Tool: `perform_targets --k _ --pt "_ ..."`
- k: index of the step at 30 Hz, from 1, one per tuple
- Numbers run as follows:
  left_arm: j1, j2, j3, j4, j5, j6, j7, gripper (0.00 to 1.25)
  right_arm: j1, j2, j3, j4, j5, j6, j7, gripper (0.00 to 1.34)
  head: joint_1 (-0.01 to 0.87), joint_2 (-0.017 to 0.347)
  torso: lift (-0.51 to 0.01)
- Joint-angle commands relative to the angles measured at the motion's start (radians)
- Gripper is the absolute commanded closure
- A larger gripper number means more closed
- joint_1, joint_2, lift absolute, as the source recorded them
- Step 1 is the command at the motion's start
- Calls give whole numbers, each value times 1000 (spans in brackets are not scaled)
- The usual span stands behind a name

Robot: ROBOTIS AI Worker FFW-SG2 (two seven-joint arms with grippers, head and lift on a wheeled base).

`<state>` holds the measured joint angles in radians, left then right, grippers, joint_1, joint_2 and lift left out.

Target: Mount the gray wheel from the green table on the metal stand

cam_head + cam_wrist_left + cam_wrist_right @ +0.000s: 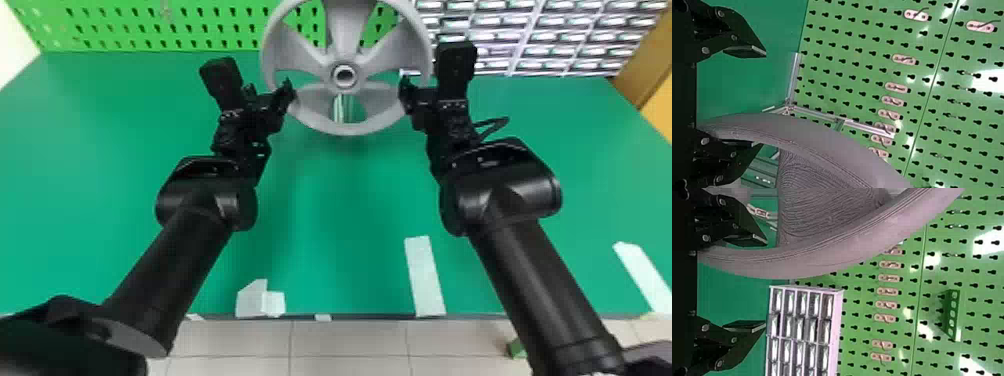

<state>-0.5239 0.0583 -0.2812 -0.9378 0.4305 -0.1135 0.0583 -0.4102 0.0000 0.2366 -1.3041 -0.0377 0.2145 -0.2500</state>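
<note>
Nearest the lens, a black left arm [165, 260] reaches over the green worktop [345, 210]. Its left gripper [270, 91] has its jaws spread apart, one on each side of the rim of the gray wheel [305, 107]. That rim lies much closer to the jaw inside the wheel; I cannot tell whether they touch. Beyond these jaws is one green pegboard [100, 25] bearing several pink hook plates [904, 59]. One metal stand [864, 127] also lies beyond them, partly hidden by the rim in the left wrist view.

One wheel, with five spokes and a single hub [344, 75], sits between the two pairs of jaws, its face toward the head camera. To its right, the right gripper [410, 92] also has its jaws wide open, the opposite rim between them and closer to the inner jaw. Past these jaws stands one drawer cabinet [803, 325], and one green holder [955, 315] with five holes is on the pegboard. Two long pale strips [425, 277] lie on the worktop, nearer the robot than either pair of jaws.
</note>
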Motion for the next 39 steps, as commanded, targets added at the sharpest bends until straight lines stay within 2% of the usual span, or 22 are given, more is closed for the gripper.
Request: perform_targets --k 1,16,22,39 --pt "4 0 -1 -4 -3 0 0 489 2 1 1 -7 -2 -3 0 519 867 52 -100" --pt "24 2 -6 -50 -4 1 0 489 5 1 9 -12 -17 -15 0 519 867 52 -100" --pt "39 2 -1 -95 -16 29 5 489 7 1 10 -12 -17 -15 0 519 867 52 -100" --pt "94 18 11 -188 -19 57 18 489 24 1 13 -41 -17 -15 0 519 867 52 -100"
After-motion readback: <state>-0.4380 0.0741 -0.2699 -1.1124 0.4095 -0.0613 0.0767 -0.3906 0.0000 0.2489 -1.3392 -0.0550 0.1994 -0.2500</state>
